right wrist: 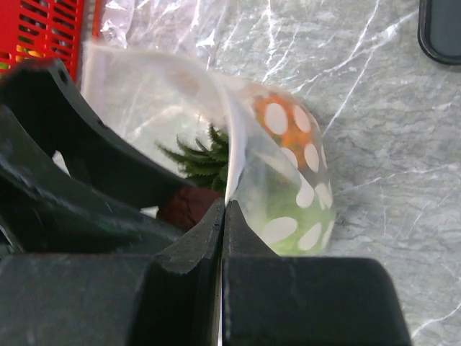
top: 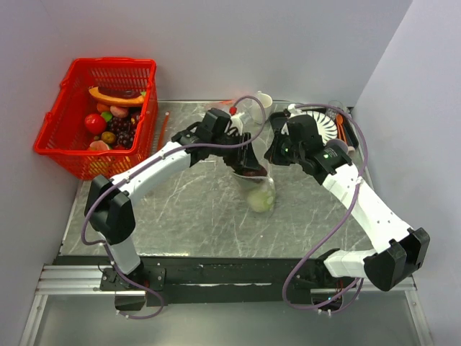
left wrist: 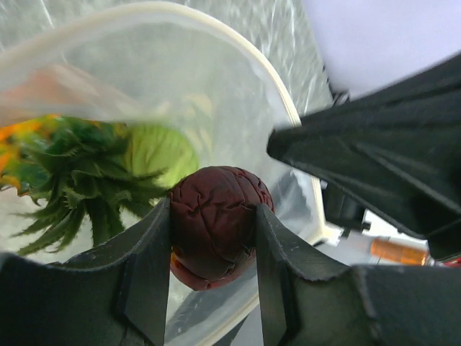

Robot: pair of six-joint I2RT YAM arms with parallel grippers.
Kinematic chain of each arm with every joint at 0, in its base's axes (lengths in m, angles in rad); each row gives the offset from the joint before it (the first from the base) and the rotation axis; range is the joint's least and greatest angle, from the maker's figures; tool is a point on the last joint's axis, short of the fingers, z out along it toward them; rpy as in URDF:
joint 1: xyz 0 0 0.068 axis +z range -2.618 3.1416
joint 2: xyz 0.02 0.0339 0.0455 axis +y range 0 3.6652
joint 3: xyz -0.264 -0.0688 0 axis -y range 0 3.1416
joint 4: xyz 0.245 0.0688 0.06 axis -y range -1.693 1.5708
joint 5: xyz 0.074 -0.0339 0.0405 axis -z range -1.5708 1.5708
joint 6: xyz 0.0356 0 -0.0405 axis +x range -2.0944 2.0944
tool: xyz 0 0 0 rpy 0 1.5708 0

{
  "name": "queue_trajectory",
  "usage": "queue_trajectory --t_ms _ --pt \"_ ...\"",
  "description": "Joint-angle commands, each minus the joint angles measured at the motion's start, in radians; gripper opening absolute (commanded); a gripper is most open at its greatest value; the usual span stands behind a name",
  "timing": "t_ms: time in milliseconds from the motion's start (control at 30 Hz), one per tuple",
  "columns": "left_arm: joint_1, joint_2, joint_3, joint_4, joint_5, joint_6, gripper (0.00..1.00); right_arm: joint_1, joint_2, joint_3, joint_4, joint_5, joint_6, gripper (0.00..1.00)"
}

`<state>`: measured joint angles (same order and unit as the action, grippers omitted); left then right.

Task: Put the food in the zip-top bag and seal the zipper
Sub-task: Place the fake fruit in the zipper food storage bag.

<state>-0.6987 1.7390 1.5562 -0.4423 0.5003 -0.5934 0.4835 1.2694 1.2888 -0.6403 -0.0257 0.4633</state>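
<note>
The clear zip-top bag [top: 258, 189] hangs open at the table's middle, its mouth rim [left wrist: 238, 58] wide in the left wrist view. Inside lie a round light-green fruit [left wrist: 160, 153], a dark-green spiky tuft [left wrist: 72, 180] and an orange piece [right wrist: 288, 122]. My left gripper [left wrist: 214, 252] is shut on a dark purple-red wrinkled piece [left wrist: 216, 223], held at the bag's mouth. My right gripper [right wrist: 224, 216] is shut on the bag's mouth edge [right wrist: 234, 151] and holds it up. The zipper strip runs along that rim.
A red basket [top: 97, 115] with several toy foods stands at the back left. A white cup [top: 261, 104] and a white ribbed plate [top: 325, 126] sit at the back behind the grippers. A dark object [right wrist: 441, 21] lies on the marbled tabletop.
</note>
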Motion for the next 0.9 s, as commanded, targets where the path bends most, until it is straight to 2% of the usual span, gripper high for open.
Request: queue_trajectory --t_ms 0,67,167,200,267,300,333,400,633,733,800,833,867 --pt "-0.035 -0.004 0.048 -0.073 0.055 0.082 0.24 -0.006 -0.050 -0.006 0.062 0.050 0.014 0.00" --pt "-0.048 0.001 0.064 -0.079 0.086 0.087 0.25 -0.006 -0.047 0.000 0.059 0.063 0.012 0.00" --pt "-0.059 0.001 0.073 -0.075 0.118 0.087 0.34 -0.008 -0.041 0.003 0.053 0.069 0.012 0.00" --pt "-0.064 0.002 0.076 -0.082 0.116 0.092 0.45 -0.006 -0.039 0.003 0.054 0.069 0.014 0.00" --pt "-0.067 0.002 0.090 -0.101 0.075 0.098 0.62 -0.006 -0.045 -0.005 0.060 0.063 0.017 0.00" --pt "-0.067 -0.001 0.093 -0.107 0.048 0.098 0.92 -0.006 -0.050 -0.008 0.063 0.060 0.021 0.00" --pt "-0.067 -0.006 0.094 -0.114 -0.012 0.099 0.97 -0.008 -0.053 -0.012 0.071 0.053 0.026 0.00" --pt "-0.065 -0.022 0.106 -0.122 -0.035 0.110 0.99 -0.008 -0.062 -0.025 0.079 0.050 0.032 0.00" --pt "-0.062 -0.064 0.202 -0.214 -0.207 0.141 0.99 -0.011 -0.062 -0.042 0.083 0.050 0.035 0.00" --pt "-0.051 -0.072 0.235 -0.263 -0.252 0.162 0.95 -0.014 -0.068 -0.051 0.088 0.052 0.035 0.00" --pt "-0.029 -0.070 0.243 -0.282 -0.211 0.159 0.79 -0.014 -0.071 -0.049 0.088 0.052 0.032 0.00" --pt "-0.019 -0.073 0.239 -0.279 -0.188 0.159 0.67 -0.017 -0.070 -0.049 0.087 0.050 0.031 0.00" --pt "-0.012 -0.075 0.232 -0.274 -0.162 0.155 0.50 -0.017 -0.071 -0.049 0.087 0.052 0.026 0.00"
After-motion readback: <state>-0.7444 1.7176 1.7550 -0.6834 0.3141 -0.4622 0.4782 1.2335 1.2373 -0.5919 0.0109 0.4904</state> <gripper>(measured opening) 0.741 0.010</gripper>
